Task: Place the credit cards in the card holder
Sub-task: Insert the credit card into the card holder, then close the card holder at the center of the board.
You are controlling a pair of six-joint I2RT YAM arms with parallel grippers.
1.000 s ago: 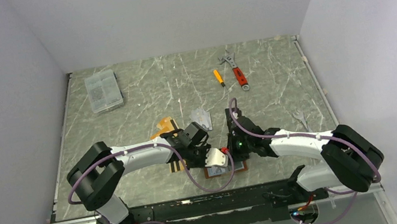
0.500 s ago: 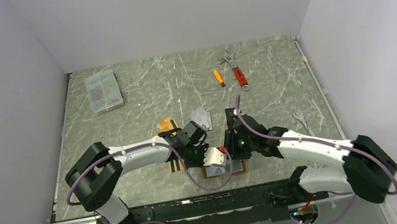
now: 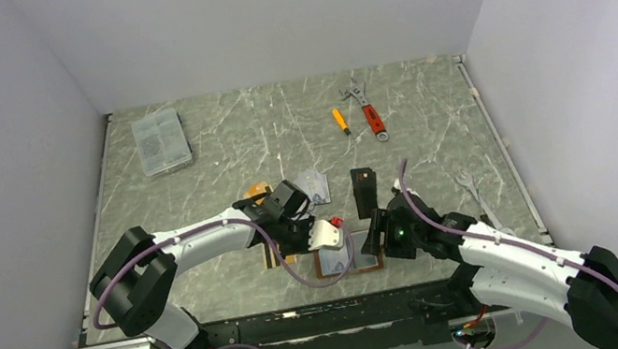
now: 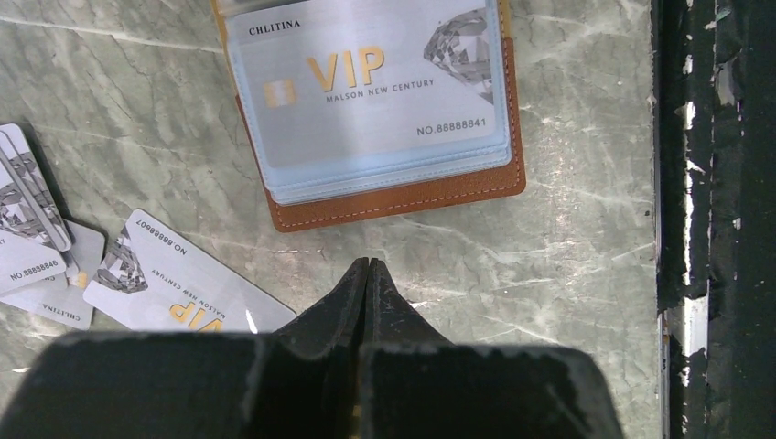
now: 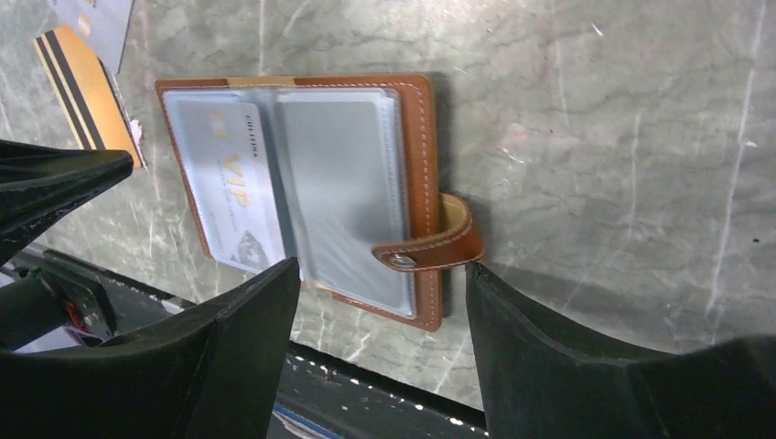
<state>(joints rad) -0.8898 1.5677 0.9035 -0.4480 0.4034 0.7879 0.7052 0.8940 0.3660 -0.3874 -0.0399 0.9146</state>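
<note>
Tan leather card holder [image 5: 421,137] is lying open and flat. The right gripper [image 5: 380,274] is hovering over it, jaws spread. The left gripper [image 4: 366,274] is sitting beside it, jaws pressed together. Credit cards [image 4: 183,283] are lying near the holder, probably thin, stiff and slick, best pinched by an edge.

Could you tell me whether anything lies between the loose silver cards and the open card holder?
Nothing visible does: only bare tabletop separates the nearest silver card from the card holder.

Open card holder [image 5: 422,137], cards [image 4: 174,283] beside
</note>
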